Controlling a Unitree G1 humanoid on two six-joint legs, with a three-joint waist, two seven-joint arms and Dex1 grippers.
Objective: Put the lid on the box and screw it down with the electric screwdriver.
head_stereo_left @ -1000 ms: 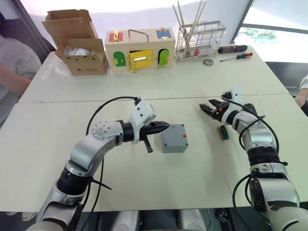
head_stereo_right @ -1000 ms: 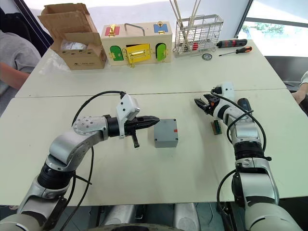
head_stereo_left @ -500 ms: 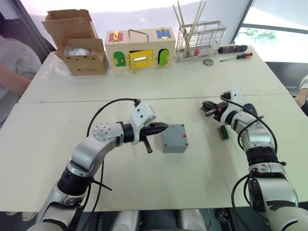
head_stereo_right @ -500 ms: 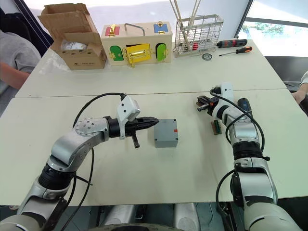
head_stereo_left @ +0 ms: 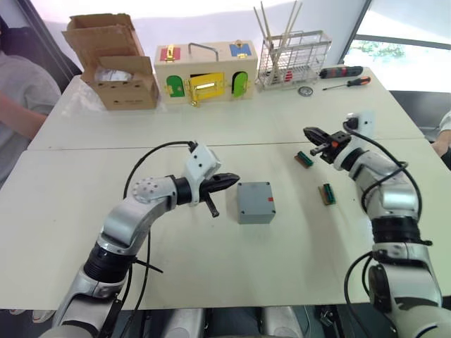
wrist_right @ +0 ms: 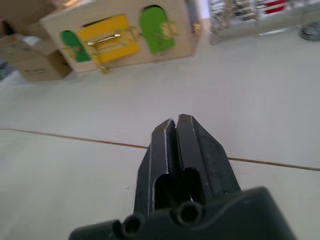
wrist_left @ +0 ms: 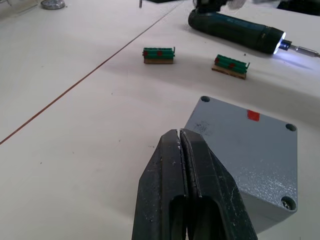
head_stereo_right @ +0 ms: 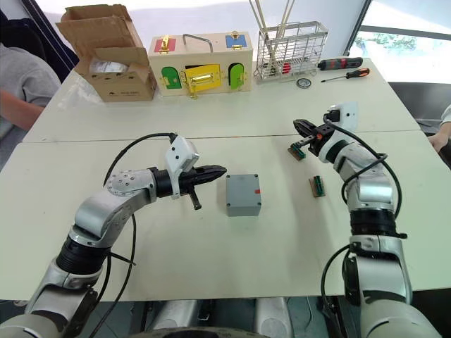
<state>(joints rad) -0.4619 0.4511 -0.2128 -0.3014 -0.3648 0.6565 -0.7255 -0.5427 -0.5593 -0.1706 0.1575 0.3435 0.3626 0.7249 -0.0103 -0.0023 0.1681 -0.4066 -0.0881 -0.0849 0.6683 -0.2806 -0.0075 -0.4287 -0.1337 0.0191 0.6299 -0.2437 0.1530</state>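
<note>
The grey box [head_stereo_left: 254, 202] sits mid-table with a red mark near one edge. Its top face, the lid [wrist_left: 240, 145], shows screw holes at the corners. My left gripper [head_stereo_left: 235, 178] is shut and empty, its tip a short gap to the left of the box and level with its top. The electric screwdriver [wrist_left: 235, 30] lies on the table beyond the box, its tip light on. My right gripper [head_stereo_left: 308, 131] is shut on nothing, raised above the table at the right, over a green terminal block [head_stereo_left: 304, 158].
A second green block [head_stereo_left: 326, 193] lies right of the box. Along the far edge stand a cardboard carton [head_stereo_left: 113, 67], a wooden latch box [head_stereo_left: 204, 70], a wire rack [head_stereo_left: 292, 56] and two screwdrivers [head_stereo_left: 342, 71]. A person [head_stereo_left: 21, 98] sits at far left.
My right gripper closed, then rose, leaving the green block lying on the table. My left gripper pulled slightly left, away from the box.
</note>
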